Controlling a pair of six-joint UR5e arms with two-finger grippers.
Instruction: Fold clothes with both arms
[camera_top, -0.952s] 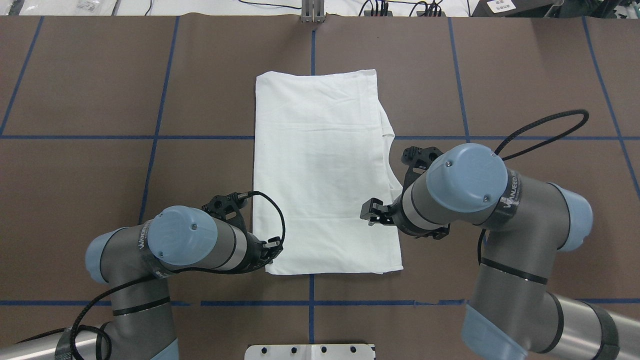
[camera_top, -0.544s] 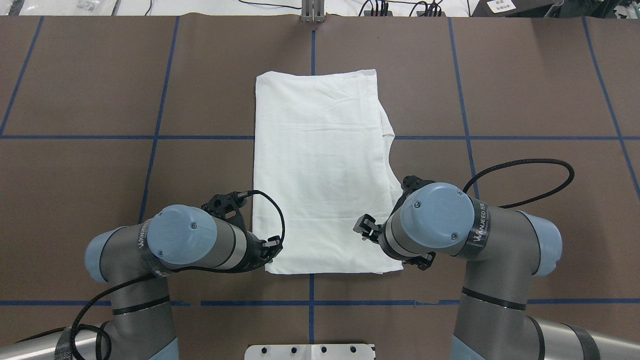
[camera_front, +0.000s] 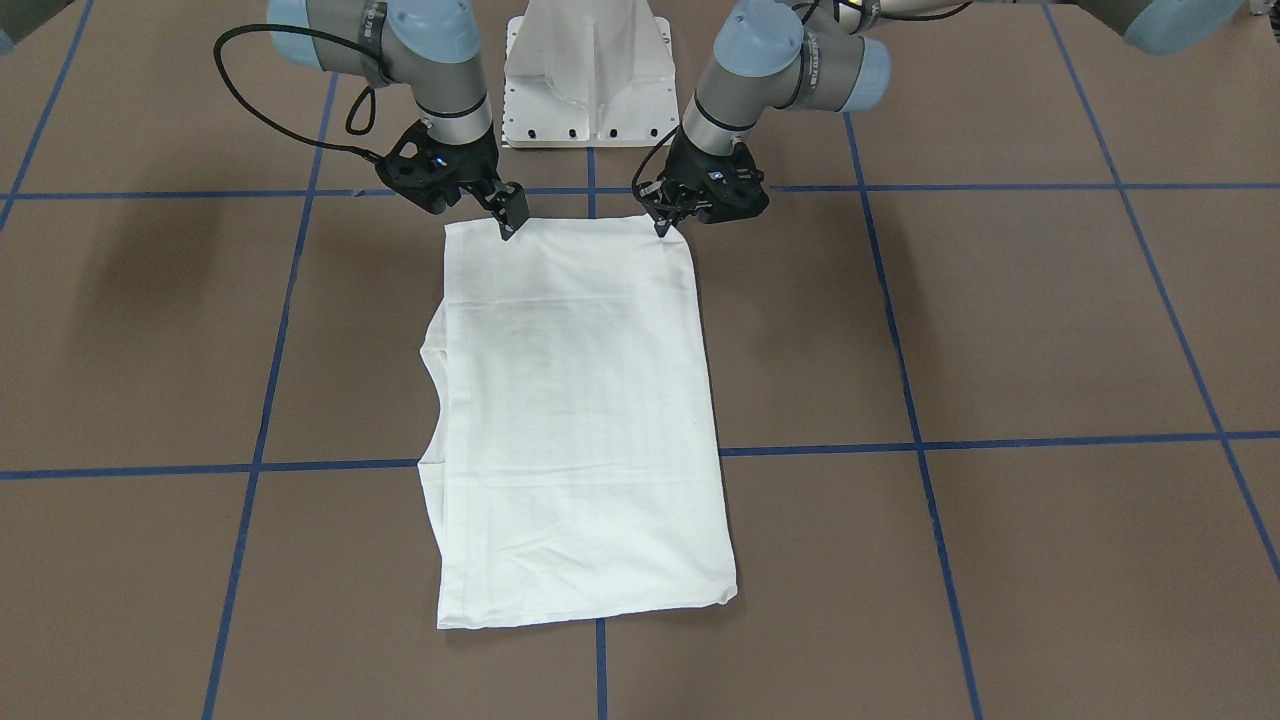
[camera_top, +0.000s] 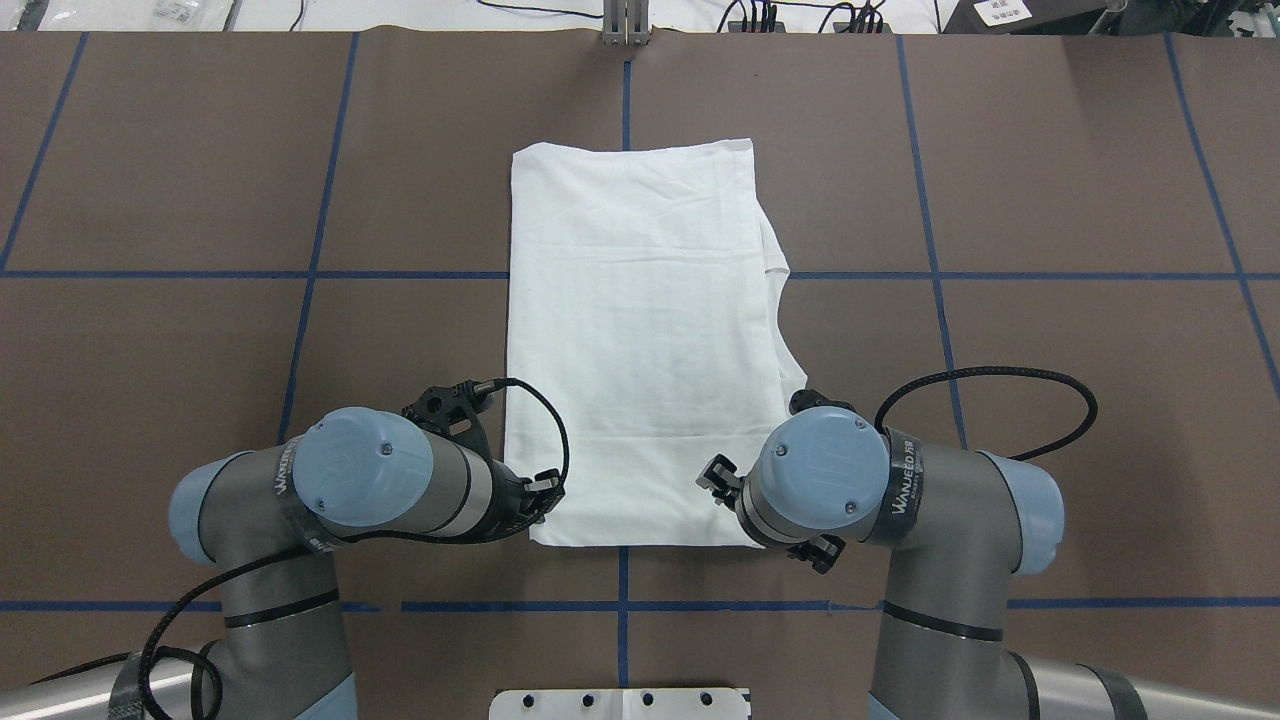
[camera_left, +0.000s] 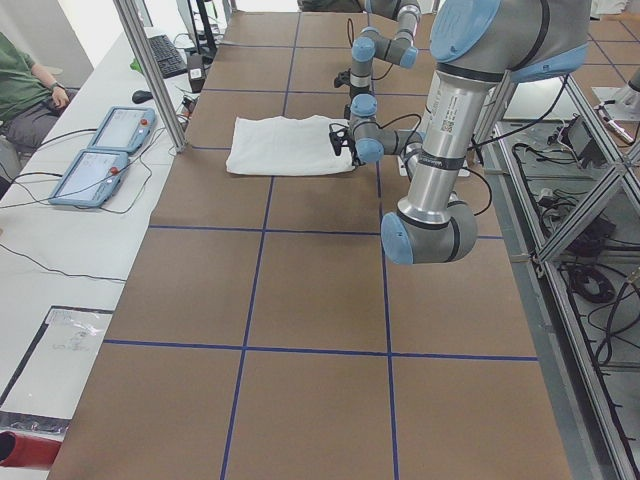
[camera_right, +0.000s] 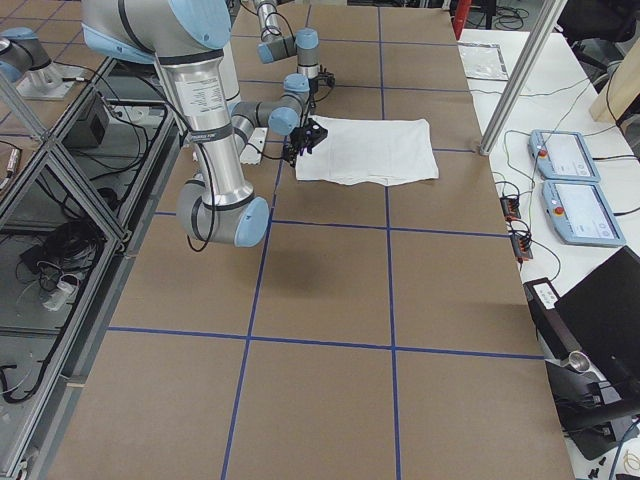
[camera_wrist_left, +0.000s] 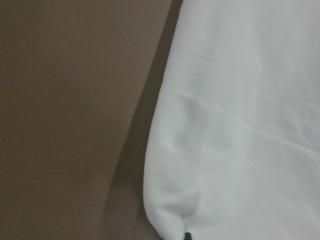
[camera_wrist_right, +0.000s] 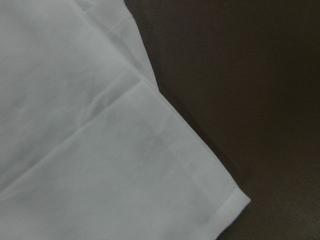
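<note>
The clothes are one white shirt (camera_top: 640, 340) folded into a long rectangle, lying flat on the brown table (camera_top: 1050, 180); no print or collar shows. My left gripper (camera_front: 661, 227) is down at the shirt's (camera_front: 570, 420) near left corner, its fingers pinched together on the cloth. In the left wrist view that rounded corner (camera_wrist_left: 170, 220) sits at the bottom edge. My right gripper (camera_front: 508, 228) stands low at the near right corner with its jaws apart; the hemmed corner (camera_wrist_right: 235, 200) lies free below it. In the overhead view the right gripper's fingers show on either side of the wrist.
The white pedestal base (camera_front: 590, 70) stands just behind both grippers. Blue tape lines (camera_top: 625, 600) cross the table. Beyond the far edge are an aluminium post (camera_left: 150, 70), two control tablets (camera_left: 120, 130) on a white bench and a seated person (camera_left: 20, 90).
My right arm has drawn back along the shirt's right edge toward the robot and now stands over the near right corner. The left arm and the shirt have not moved.
</note>
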